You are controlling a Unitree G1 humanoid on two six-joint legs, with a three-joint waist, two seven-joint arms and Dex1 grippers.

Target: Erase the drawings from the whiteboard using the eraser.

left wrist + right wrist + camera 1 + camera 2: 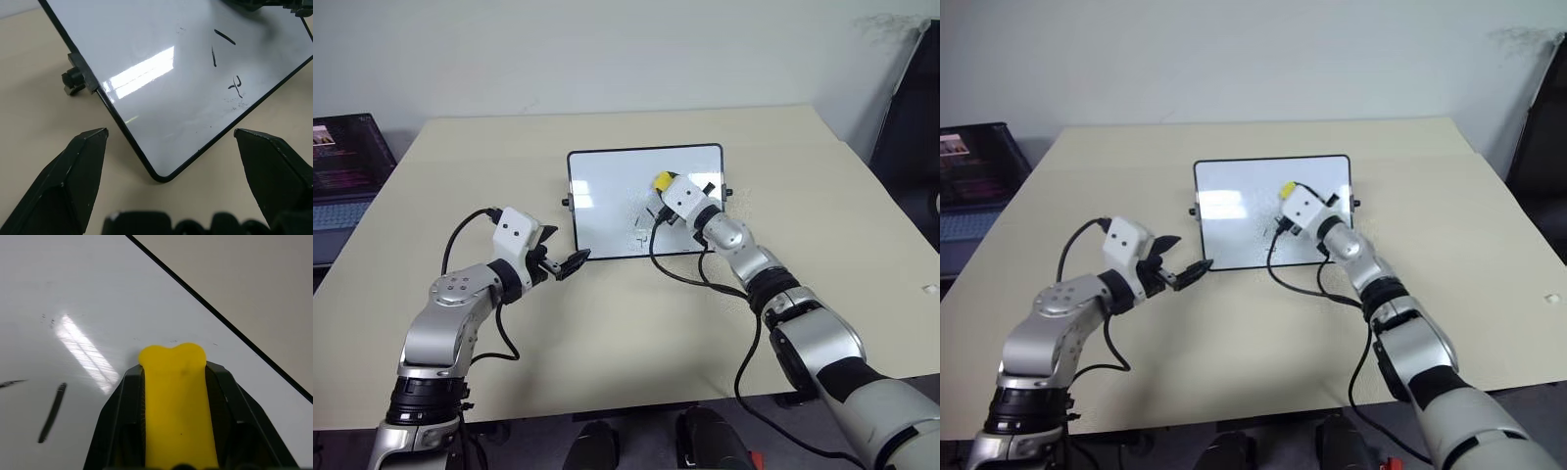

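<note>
Right tool (173, 382) pinched the eraser (176, 401) over the whiteboard's (607, 186) right part | we saw drawings (225, 54) left on the board, beside the eraser | left tool (566, 260) spread wide at the board's near-left corner | board lay mid-worktop (460, 196)

The whiteboard (146, 63) looks glossy and smooth; the beige surface (636, 333) is matt; the yellow eraser (178, 406) appears smooth plastic.
</note>
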